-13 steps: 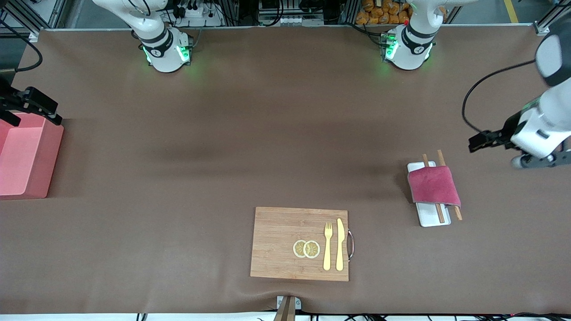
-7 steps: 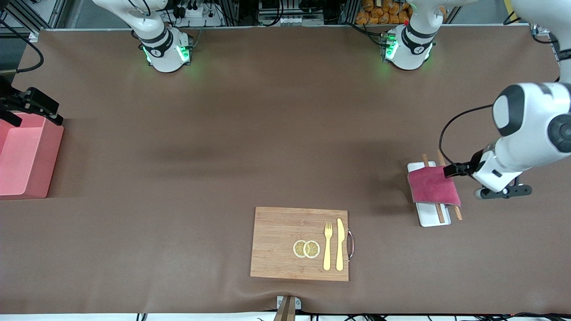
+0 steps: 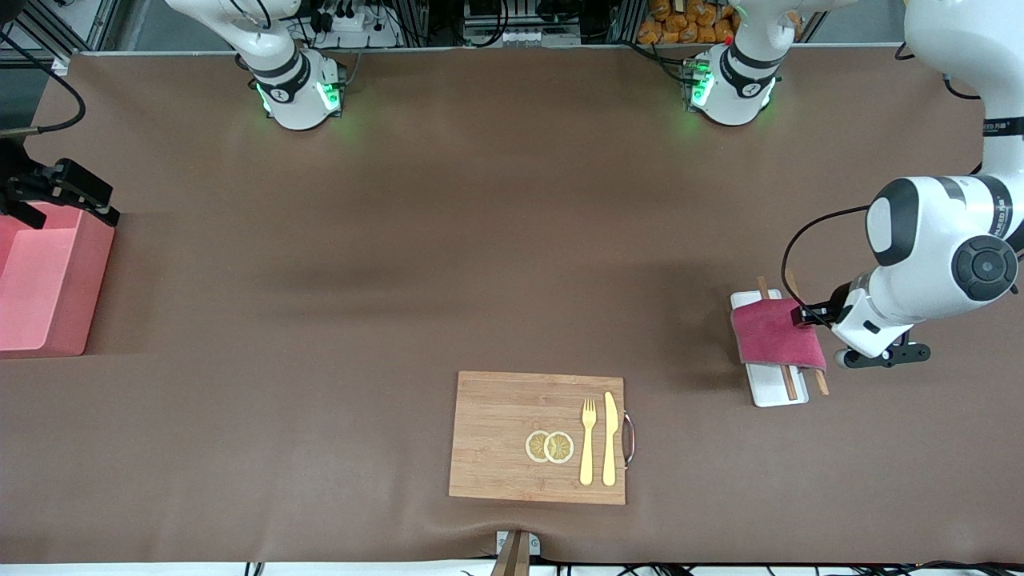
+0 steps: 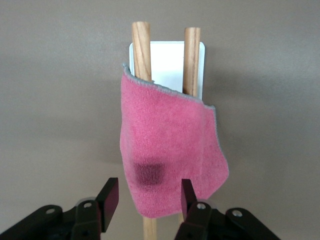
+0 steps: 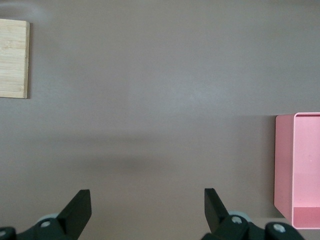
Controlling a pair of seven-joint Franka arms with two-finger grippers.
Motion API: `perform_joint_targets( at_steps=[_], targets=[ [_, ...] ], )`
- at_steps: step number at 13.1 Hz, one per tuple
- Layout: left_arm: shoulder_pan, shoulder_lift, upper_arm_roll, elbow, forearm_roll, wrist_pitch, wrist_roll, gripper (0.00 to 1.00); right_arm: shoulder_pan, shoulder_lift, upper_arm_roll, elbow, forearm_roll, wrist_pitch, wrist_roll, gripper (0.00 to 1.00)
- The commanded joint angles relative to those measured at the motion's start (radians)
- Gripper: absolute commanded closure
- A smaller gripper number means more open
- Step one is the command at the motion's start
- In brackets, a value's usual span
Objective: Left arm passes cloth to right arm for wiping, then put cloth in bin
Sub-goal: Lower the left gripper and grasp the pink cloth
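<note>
The crimson cloth (image 3: 776,334) lies draped over two wooden sticks (image 3: 819,380) on a small white tray (image 3: 774,388), toward the left arm's end of the table. My left gripper (image 3: 800,316) is at the cloth's edge. In the left wrist view the cloth (image 4: 170,150) hangs between the fingers of my left gripper (image 4: 147,200). One finger (image 4: 187,197) meets the fabric, the other stands apart, so the jaws are open. My right gripper (image 3: 80,188) waits open over the pink bin (image 3: 48,280) at the right arm's end, and the right gripper (image 5: 147,210) holds nothing.
A wooden board (image 3: 538,436) lies near the table's front edge with a yellow fork (image 3: 588,440), a knife (image 3: 610,438) and two lemon slices (image 3: 550,446) on it. The board's corner (image 5: 14,59) and the bin (image 5: 300,170) show in the right wrist view.
My left arm has swung in from the table's end and come down to the cloth's edge, and its jaws have narrowed around it. The right arm has hardly moved.
</note>
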Motion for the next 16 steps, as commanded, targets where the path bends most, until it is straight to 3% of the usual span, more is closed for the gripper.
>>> perform_joint_targets(
  at_steps=[1,6,7,9,11,12,13,16],
  targets=[
    [0.002,0.016,-0.003,0.008,0.011,0.003,-0.034,0.46,0.002,0.002,0.000,0.002,0.010,-0.007,0.017,0.00],
    [0.010,0.038,-0.003,0.010,0.011,0.023,-0.034,0.48,-0.001,0.003,0.000,0.002,0.008,-0.005,0.017,0.00],
    [0.010,0.044,-0.003,0.011,0.011,0.024,-0.034,0.57,-0.001,0.003,0.000,0.002,0.008,-0.007,0.017,0.00],
    [0.011,0.050,-0.003,0.011,0.011,0.035,-0.034,0.62,0.000,0.003,0.000,0.002,0.008,-0.007,0.017,0.00],
    [0.011,0.052,-0.003,0.011,0.011,0.037,-0.034,0.79,-0.001,0.003,0.000,0.002,0.008,-0.007,0.017,0.00],
    [0.010,0.052,-0.003,0.013,0.011,0.037,-0.034,0.93,-0.001,0.003,0.000,0.003,0.008,-0.007,0.015,0.00],
    [0.010,0.052,-0.003,0.013,0.011,0.037,-0.034,1.00,0.000,0.003,0.000,0.003,0.008,-0.007,0.017,0.00],
    [0.008,0.046,-0.003,0.016,0.011,0.035,-0.036,1.00,-0.003,0.003,0.000,0.002,0.008,-0.007,0.017,0.00]
  ],
)
